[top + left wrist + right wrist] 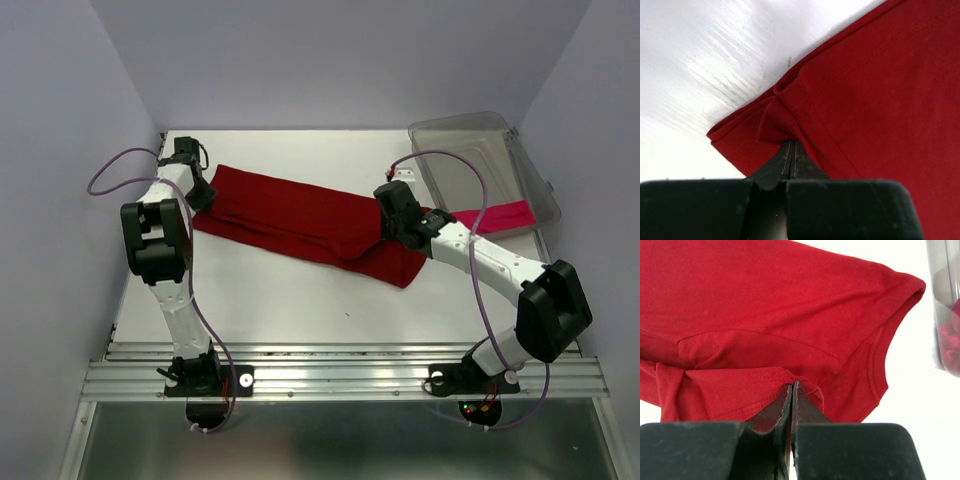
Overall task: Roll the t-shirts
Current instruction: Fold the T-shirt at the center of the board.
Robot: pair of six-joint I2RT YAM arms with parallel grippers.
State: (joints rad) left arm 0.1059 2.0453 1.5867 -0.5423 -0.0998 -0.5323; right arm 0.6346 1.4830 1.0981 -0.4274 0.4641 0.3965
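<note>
Left gripper [791,148] and right gripper [792,390] have jaws clamped on folds of the red t-shirt [300,215] (likely soft, light, limp); edges should grip best.

White surface [300,300] carries a dark crimson t-shirt [290,215], folded into a long band lying diagonally across the middle. A clear plastic bin [470,155] sits at the far right corner, with a magenta t-shirt [500,213] along its near wall.

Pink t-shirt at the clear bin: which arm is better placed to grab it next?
Right. The right gripper sits just beside the pink t-shirt; the left gripper is at the red t-shirt's far end. Both are shut on it.
</note>
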